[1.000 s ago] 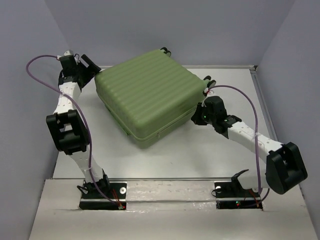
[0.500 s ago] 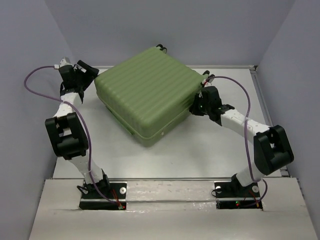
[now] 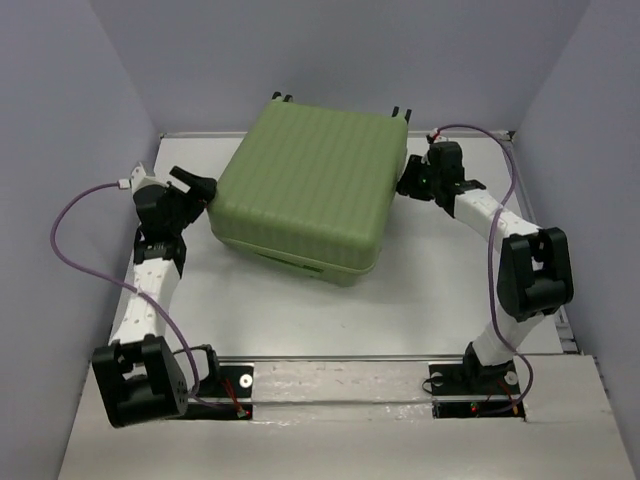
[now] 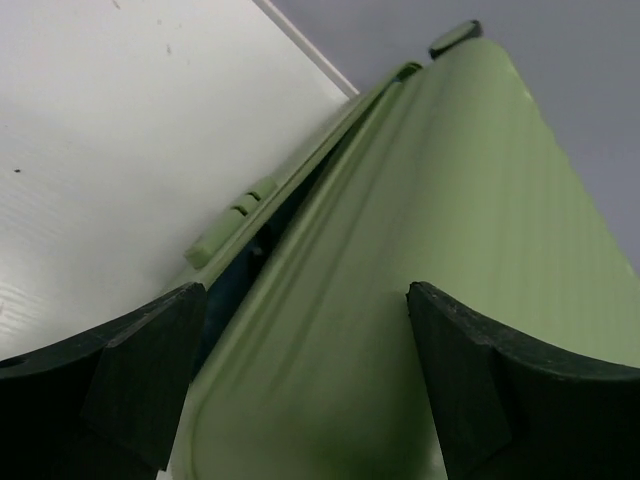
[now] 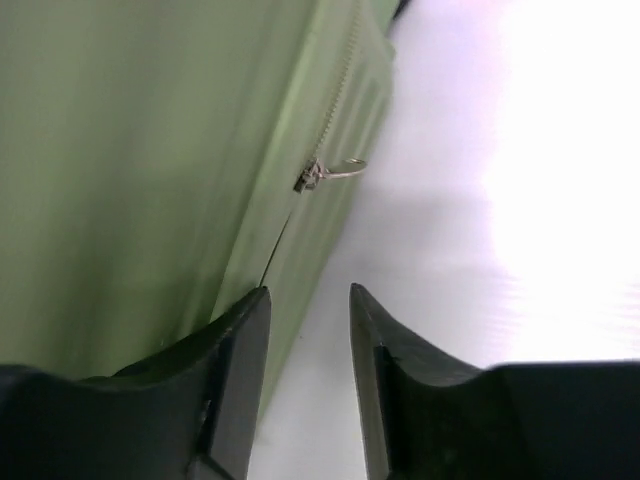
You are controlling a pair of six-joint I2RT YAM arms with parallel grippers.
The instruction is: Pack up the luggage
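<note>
The luggage [image 3: 305,185] is a large light-green ribbed suitcase lying flat at the back middle of the table, its wheels [image 3: 283,97] toward the back wall. My left gripper [image 3: 200,190] is at its left edge. In the left wrist view the fingers [image 4: 150,350] stand wide apart with the upper shell [image 4: 440,220] between them; a thin dark gap [image 4: 262,240] shows between the shells. My right gripper [image 3: 410,180] is at the suitcase's right side. In the right wrist view it [image 5: 308,290] is narrowly open and empty, beside the zip seam, below the zipper pull [image 5: 325,172].
The white table [image 3: 400,300] is bounded by grey walls at left, right and back. A raised rail [image 3: 360,358] runs along the near edge above the arm bases. A purple cable [image 3: 70,225] loops off the left arm, another [image 3: 480,135] off the right.
The suitcase has turned so its wheels face the back wall. My left arm has swung nearer and now meets its left edge. My right arm has stretched back along its right side.
</note>
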